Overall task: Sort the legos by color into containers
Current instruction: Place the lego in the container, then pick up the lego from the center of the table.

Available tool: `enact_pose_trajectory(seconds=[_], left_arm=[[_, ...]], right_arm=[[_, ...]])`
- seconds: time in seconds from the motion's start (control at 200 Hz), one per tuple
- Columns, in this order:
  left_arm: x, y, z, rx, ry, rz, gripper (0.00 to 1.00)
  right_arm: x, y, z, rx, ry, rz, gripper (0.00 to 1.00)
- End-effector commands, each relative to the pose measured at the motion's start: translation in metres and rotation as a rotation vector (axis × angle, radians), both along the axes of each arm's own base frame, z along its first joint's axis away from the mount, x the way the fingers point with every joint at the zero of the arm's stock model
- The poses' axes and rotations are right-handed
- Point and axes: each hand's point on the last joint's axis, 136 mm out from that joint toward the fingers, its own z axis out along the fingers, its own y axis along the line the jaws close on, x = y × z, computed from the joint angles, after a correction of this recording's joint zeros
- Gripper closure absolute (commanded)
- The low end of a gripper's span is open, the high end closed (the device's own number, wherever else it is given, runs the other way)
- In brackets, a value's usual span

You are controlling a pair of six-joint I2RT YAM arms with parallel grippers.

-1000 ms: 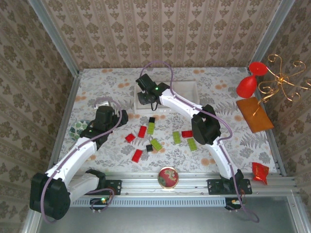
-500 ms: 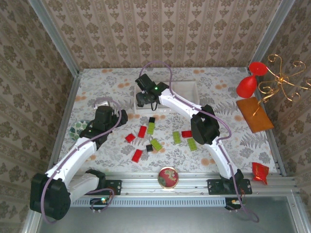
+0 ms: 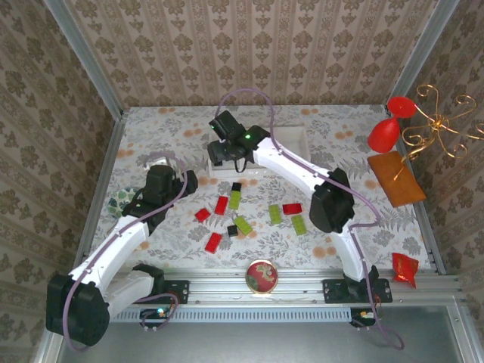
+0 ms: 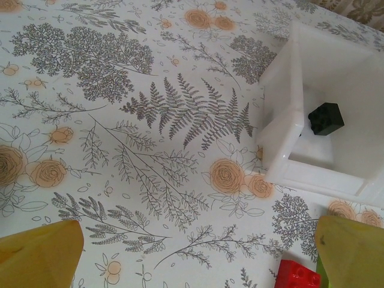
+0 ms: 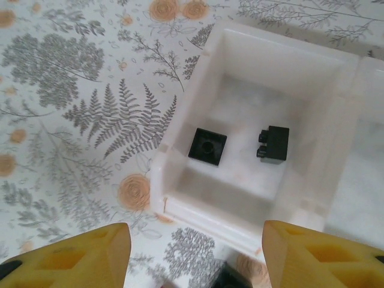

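Seen from above, the white translucent plastic tray with three compartments [image 3: 291, 141] lies at the far middle of the flower-patterned table [image 3: 378, 227]. The right gripper [image 3: 223, 151] hangs over its left end. The left gripper [image 3: 172, 181] is over the table, left of the loose bricks. Red rectangular bricks [image 3: 221, 205], lime-green rectangular bricks [image 3: 243, 224] and small black cube-like bricks [image 3: 232, 230] lie scattered on the near side of the tray.

From the left wrist, the left gripper's yellow fingers [image 4: 36, 258] are spread wide with nothing between them. The tray's corner is at the upper right, and a black brick lies inside it.

From the right wrist, the right gripper's fingers [image 5: 72, 258] are also spread apart and hold nothing. Below them, two black bricks [image 5: 207, 146] lie apart in the left compartment.
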Motion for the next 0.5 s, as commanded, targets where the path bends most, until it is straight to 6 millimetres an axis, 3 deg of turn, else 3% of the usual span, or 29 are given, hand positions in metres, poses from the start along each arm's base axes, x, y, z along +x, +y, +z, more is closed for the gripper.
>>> enact_pose_trajectory(seconds=[0.0,0.495], left_arm=[[-0.006,0.004,-0.004,-0.007,0.018,0.01,0.0],[-0.008,0.004,-0.005,-0.008,0.029,0.005,0.0]], right_arm=[[-0.017,-0.019,0.017,0.022,0.012,-0.057,0.37],[-0.102,-0.099,-0.029,-0.025,0.184,-0.233,0.35]])
